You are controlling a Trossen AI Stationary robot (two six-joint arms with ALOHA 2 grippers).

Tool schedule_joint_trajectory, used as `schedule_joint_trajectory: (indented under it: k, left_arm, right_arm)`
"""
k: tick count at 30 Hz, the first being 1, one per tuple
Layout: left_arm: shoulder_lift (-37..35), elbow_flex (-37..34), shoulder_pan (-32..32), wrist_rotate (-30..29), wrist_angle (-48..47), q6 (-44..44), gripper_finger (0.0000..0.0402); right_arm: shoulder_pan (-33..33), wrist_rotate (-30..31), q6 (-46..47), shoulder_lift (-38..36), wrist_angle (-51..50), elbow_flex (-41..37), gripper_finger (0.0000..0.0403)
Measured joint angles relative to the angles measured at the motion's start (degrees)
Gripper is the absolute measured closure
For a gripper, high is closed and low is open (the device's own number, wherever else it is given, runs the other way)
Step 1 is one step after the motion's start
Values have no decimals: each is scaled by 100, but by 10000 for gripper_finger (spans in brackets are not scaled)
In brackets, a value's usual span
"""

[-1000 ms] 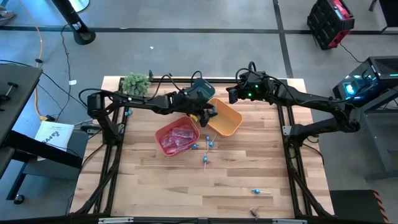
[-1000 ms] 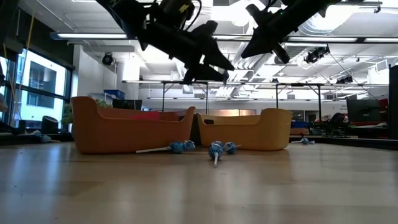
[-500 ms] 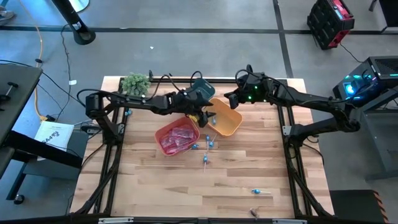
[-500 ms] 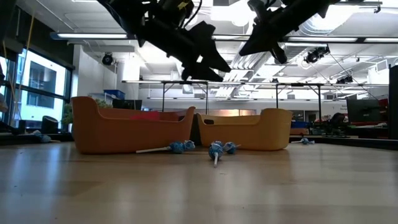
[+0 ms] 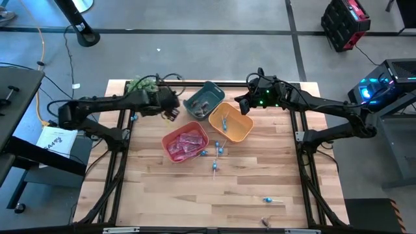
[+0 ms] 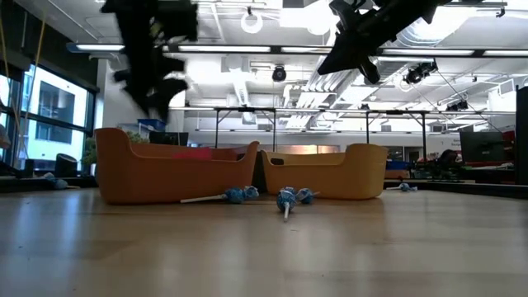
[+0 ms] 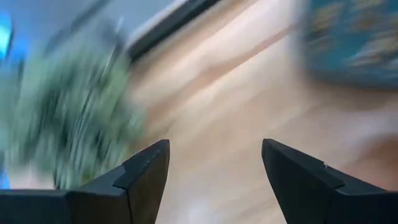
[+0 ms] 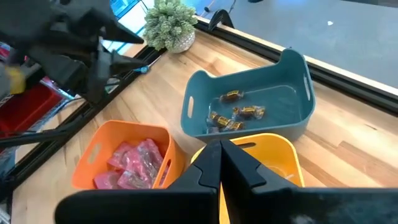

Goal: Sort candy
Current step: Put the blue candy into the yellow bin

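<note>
Pale wooden plank desk (image 5: 247,188) carries glossy teal (image 5: 203,101), orange (image 5: 233,123) and red plastic bins (image 5: 185,143); crinkly pink packets (image 5: 187,143) fill the red one. Left tool (image 5: 173,114) stands apart, empty; right tool (image 5: 239,103) is pressed together.

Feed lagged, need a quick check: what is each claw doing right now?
Left claw: open, holding nothing, near the plant.
Right claw: shut, empty, above the bins.

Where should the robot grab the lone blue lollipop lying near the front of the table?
Probably the blue wrapped head of the lollipop, coming straight down from above. It lies flat on the bare table with nothing beside it, and its white stick looks too thin to pinch.
</note>
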Motion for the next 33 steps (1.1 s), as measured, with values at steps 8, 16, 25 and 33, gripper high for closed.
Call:
schedule_joint_trajectory:
  k: [8,16,25,33]
  left_arm:
    - [-303,-1529,511,588,109,-1952,151]
    - [-300,-2247,685,63,191,-3278,151]
    - [-300,-2672,1309,-88,200,-3313,151]
    - [-299,-3003,1648,274,460,-2458,151]
  right_arm:
    - [-7,-2,-4,0,0,0,403]
    - [-7,-2,-108,0,1,0,403]
    - [-7,-2,-159,0,1,0,403]
    - [-7,-2,-305,0,0,0,403]
